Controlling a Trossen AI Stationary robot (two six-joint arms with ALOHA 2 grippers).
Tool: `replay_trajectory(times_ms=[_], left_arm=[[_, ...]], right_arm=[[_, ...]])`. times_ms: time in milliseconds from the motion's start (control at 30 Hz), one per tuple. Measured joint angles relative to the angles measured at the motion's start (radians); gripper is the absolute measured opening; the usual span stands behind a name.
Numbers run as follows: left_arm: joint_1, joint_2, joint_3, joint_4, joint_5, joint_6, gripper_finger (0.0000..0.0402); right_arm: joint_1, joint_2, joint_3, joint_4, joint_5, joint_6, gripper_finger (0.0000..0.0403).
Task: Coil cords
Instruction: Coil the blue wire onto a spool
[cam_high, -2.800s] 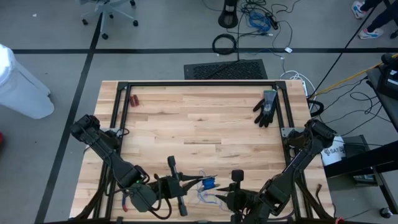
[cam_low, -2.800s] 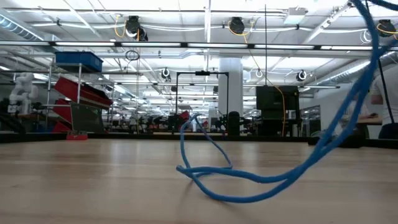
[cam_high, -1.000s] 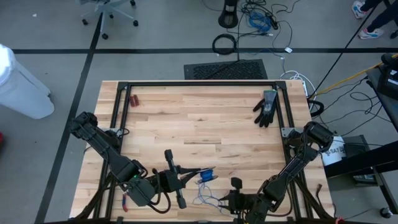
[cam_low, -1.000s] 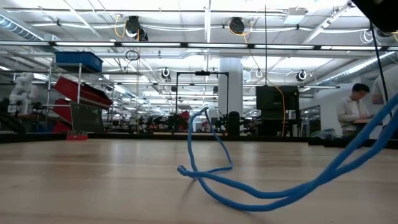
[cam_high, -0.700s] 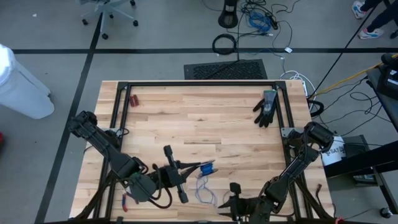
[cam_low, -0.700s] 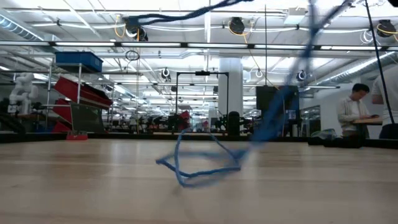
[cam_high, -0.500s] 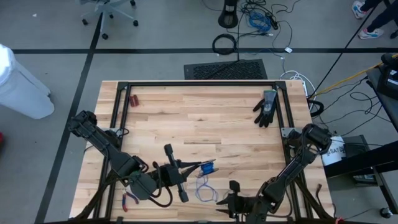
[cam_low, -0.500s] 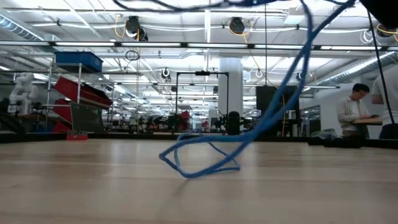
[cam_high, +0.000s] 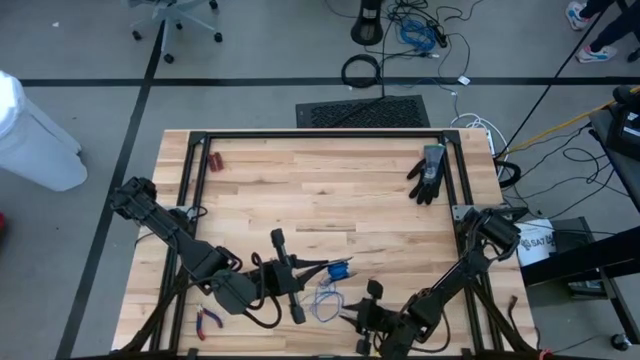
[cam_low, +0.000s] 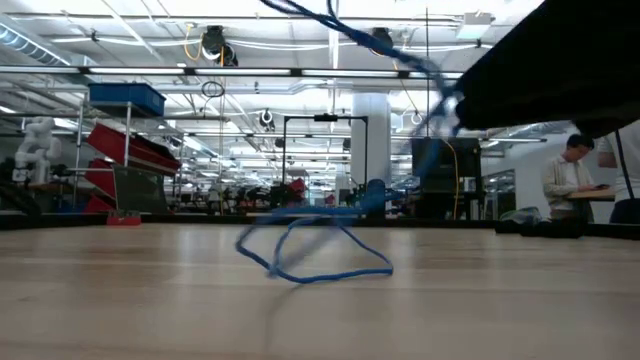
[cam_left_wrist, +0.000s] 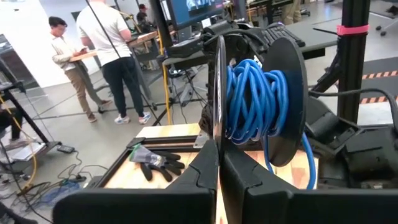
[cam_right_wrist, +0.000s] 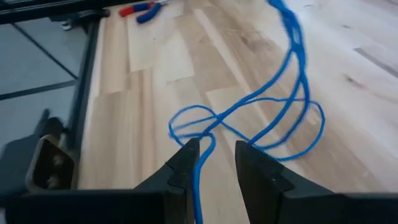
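We see left gripper (cam_left_wrist: 217, 163) jaws shut on dark flat spool (cam_left_wrist: 283, 99) w/ thin blue cord (cam_left_wrist: 252, 99); right gripper (cam_right_wrist: 214, 155) jaws apart, cord strand btwn.

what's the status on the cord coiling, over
Left claw shut on thin black spool disc, thin blue cord partly wound. Right claw part open, cord running between its fingers. Loose loops on wooden table.

One cord (cam_high: 328, 300), one glove (cam_high: 429, 172) (black), one pliers (cam_high: 207, 320).
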Motion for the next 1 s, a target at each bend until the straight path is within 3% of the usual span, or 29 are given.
replay_trajectory(times_ms=[333, 467, 567, 833, 1000], left_arm=[[0.003, 0.0, 0.0, 0.0, 0.038, -0.027, 0.0006], [-0.002, 0.0, 0.0, 0.0, 0.041, -0.028, 0.0006], [-0.009, 0.0, 0.0, 0.0, 0.038, -0.021, 0.0006], [-0.051, 0.001, 0.013, 0.02, -0.078, 0.065, 0.0006], [-0.069, 0.001, 0.03, 0.023, -0.1, 0.086, 0.0006]], right_arm=[[-0.037, 0.0, 0.0, 0.015, -0.001, 0.015, 0.0085], [-0.037, 0.0, 0.0, 0.006, -0.024, 0.016, 0.0047], [-0.036, 0.0, 0.0, -0.049, -0.104, 0.025, 0.0009], [-0.016, 0.0, 0.0, -0.341, -0.223, 0.236, 0.0002], [0.014, -0.013, 0.0, -0.386, -0.256, 0.272, 0.0002]])
